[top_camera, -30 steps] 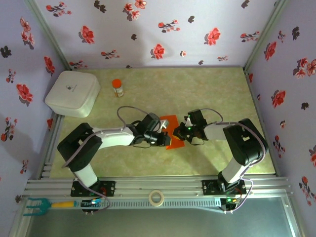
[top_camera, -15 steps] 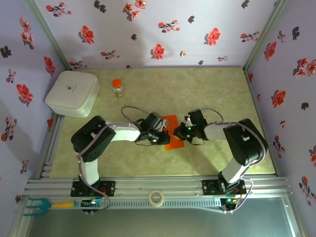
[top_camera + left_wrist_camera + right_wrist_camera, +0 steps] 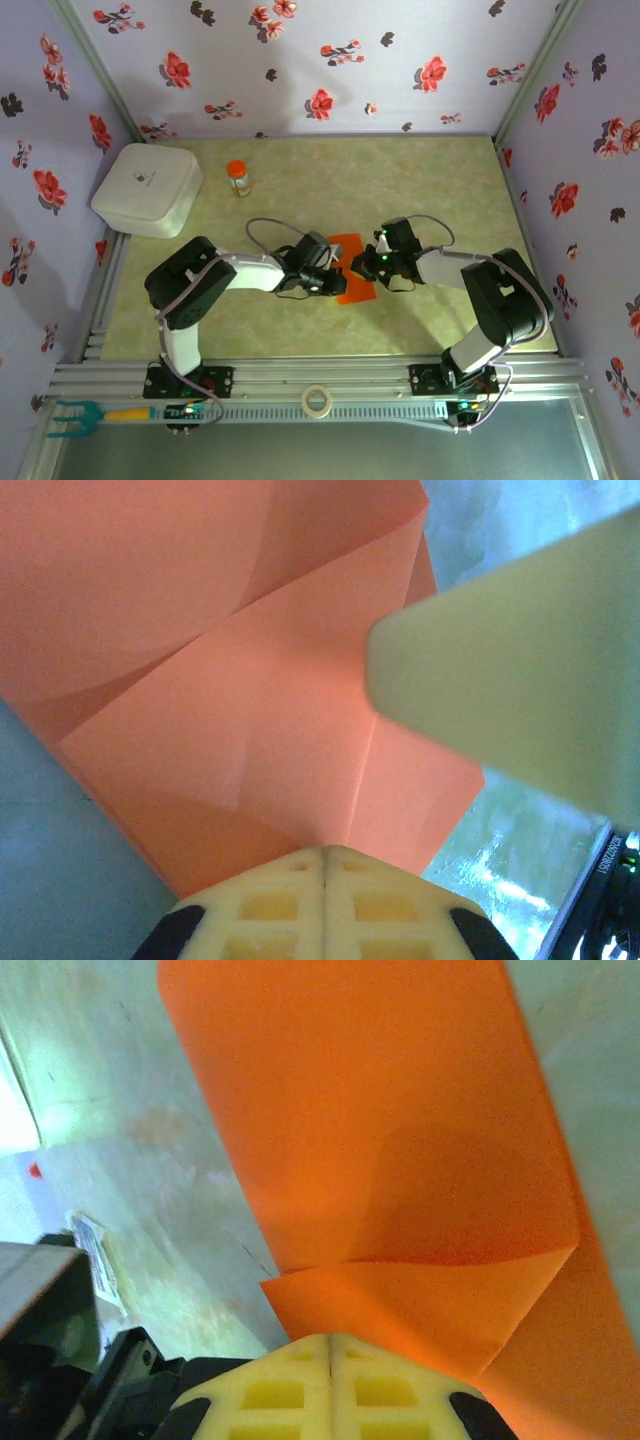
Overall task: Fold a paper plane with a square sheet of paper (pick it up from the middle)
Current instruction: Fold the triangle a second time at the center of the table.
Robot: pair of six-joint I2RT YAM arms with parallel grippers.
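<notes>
The square sheet of paper lies on the table between both arms, bright orange and partly folded. In the left wrist view the paper shows diagonal folds and a centre crease. My left gripper is shut, its tips resting on that crease. From above, the left gripper sits on the sheet's left side. My right gripper meets it from the right. It is also shut, and the right gripper presses on a folded-over flap of the paper. One right finger looms over the sheet. I cannot tell whether either pinches paper.
A white lidded box stands at the back left, with a small orange-capped bottle beside it. A tape roll and a teal-and-yellow tool lie on the front rail. Flowered walls close three sides.
The left arm's elbow swung inward and its gripper slid slightly right along the paper. The right arm's elbow shifted a little right. The paper stayed in place.
</notes>
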